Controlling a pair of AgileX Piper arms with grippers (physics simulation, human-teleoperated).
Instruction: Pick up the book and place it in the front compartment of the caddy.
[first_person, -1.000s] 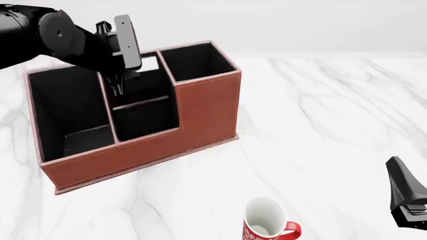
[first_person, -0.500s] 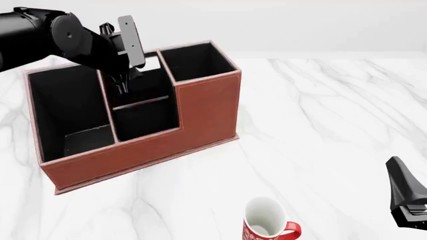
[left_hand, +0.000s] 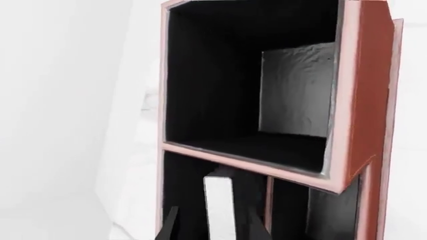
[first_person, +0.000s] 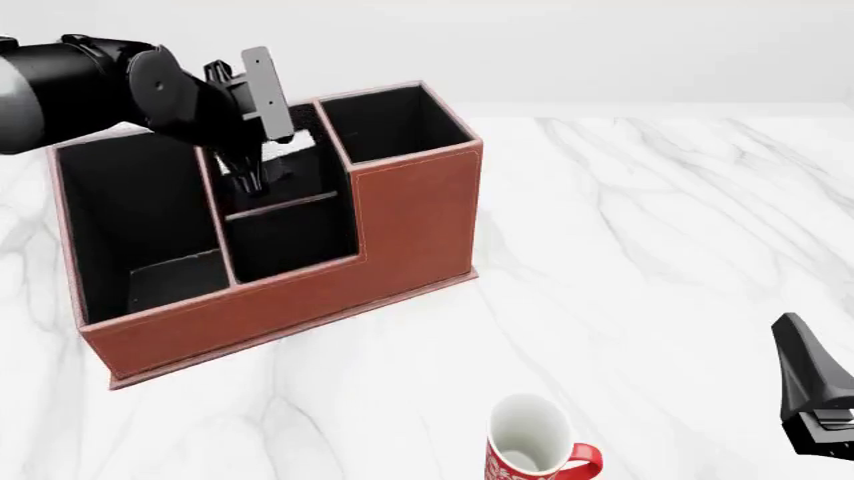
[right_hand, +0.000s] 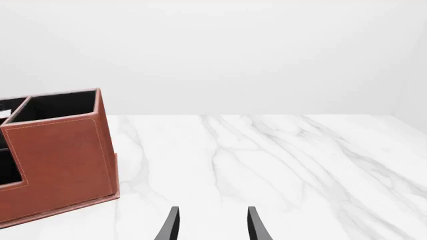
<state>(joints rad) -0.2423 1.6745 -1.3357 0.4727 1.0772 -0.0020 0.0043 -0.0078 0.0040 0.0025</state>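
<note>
The reddish-brown caddy (first_person: 400, 220) stands at the left of the table; it also shows in the right wrist view (right_hand: 57, 155). My left gripper (first_person: 248, 178) reaches down into its middle pockets, just behind the front compartment (first_person: 287, 240). In the left wrist view the book's white page edge (left_hand: 219, 205) stands upright between my left gripper's (left_hand: 213, 220) spread fingers, with a gap on each side. It is in the pocket beyond the divider from the front compartment (left_hand: 313, 215). The book's white edge also shows in the front view. My right gripper (first_person: 798, 345) is open and empty.
A white mug with a red handle (first_person: 527, 445) stands near the table's front edge, between the caddy and the right arm. The caddy's wide bay (first_person: 134, 220) and tall square pocket (first_person: 394, 125) flank the left gripper. Marble tabletop (right_hand: 280, 160) stretches right of the caddy.
The left arm's wrist has tilted and shifted slightly right and down over the middle pockets, with its fingertips staying at nearly the same spot. The right arm and mug have not moved.
</note>
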